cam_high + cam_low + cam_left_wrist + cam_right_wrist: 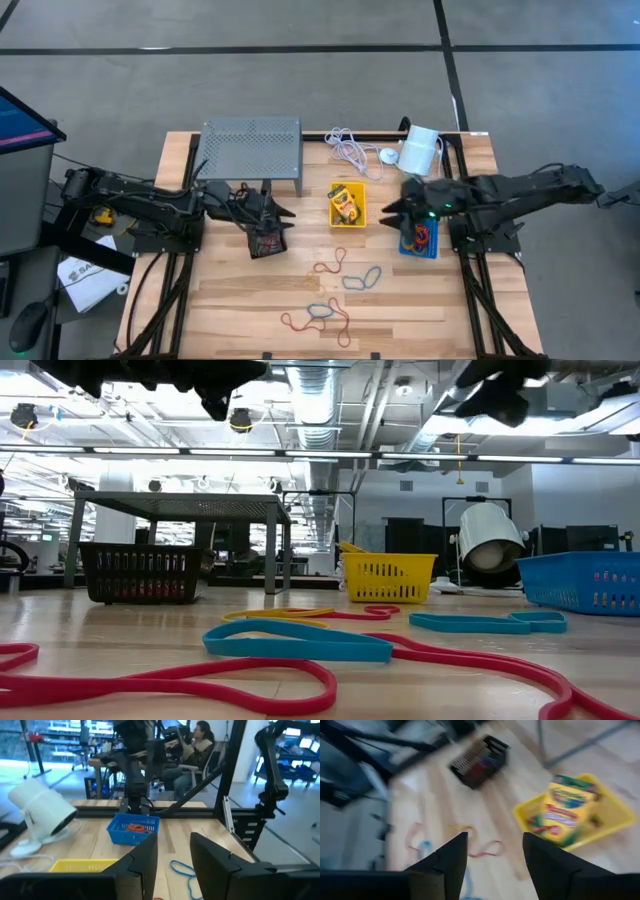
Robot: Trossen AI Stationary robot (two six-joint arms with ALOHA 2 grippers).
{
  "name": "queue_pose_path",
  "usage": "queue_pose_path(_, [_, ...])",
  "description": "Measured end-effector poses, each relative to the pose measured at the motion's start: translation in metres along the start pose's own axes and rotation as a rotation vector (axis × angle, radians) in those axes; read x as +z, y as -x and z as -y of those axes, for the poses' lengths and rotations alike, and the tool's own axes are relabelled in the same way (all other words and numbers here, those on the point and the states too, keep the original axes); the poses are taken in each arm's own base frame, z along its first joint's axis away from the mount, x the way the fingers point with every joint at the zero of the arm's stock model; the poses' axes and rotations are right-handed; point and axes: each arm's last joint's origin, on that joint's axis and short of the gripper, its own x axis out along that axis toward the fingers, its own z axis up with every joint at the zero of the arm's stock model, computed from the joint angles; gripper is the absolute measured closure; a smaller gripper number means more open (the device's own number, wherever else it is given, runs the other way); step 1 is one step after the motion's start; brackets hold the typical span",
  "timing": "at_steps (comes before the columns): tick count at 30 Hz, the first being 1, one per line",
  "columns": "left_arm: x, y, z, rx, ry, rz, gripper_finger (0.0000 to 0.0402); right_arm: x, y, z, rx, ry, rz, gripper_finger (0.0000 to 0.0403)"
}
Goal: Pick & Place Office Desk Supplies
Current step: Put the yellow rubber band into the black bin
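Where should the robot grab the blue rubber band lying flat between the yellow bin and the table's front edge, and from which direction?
Take the blue rubber band across one strand at its narrow pinched middle, coming straight down from above. It lies flat on the table as a thin loop, so nothing offers a side hold, and it lies apart from the red band.

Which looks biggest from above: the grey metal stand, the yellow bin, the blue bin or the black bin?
1. Grey metal stand, clearly largest.
2-4. Yellow bin, blue bin and black bin look alike; the grippers partly cover the blue and black ones, so I won't rank them.
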Motion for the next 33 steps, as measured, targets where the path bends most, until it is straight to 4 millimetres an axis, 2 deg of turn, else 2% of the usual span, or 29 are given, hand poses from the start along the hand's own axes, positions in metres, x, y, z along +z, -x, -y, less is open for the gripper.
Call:
queue_pose_path(6, [0.003, 0.0, 0.004, -0.017, 0.032, 0.036, 0.0291, -0.039, 0.004, 0.003, 0.197, -0.048, 0.104, 0.0228])
queue_pose_path(9, [0.007, 0.0, 0.008, -0.04, 0.03, 0.079, 0.0291, -0.042, 0.0, -0.003, 0.234, -0.031, 0.117, 0.0235])
queue_pose_path(12, [0.012, -0.006, 0.013, -0.057, 0.023, 0.043, 0.0291, -0.042, -0.006, -0.007, 0.225, 0.028, 0.104, 0.0243])
queue_pose_path(16, [0.012, -0.03, 0.024, -0.084, 0.012, -0.165, 0.0291, -0.038, -0.011, -0.01, 0.21, 0.106, 0.11, 0.0255])
queue_pose_path(20, [0.001, -0.061, 0.035, -0.102, -0.018, -0.428, 0.0291, -0.035, -0.013, -0.008, 0.191, 0.121, 0.122, 0.0267])
queue_pose_path(25, [-0.017, -0.092, 0.039, -0.108, -0.037, -0.752, 0.0291, -0.036, -0.013, -0.009, 0.194, 0.128, 0.119, 0.0279])
queue_pose_path(28, [-0.023, -0.105, 0.043, -0.133, -0.057, -0.846, 0.0291, -0.038, -0.012, -0.011, 0.204, 0.155, 0.115, 0.0282])
queue_pose_path(33, [-0.036, -0.118, 0.049, -0.189, -0.056, -0.895, 0.0291, -0.039, -0.014, -0.013, 0.207, 0.167, 0.103, 0.0282])
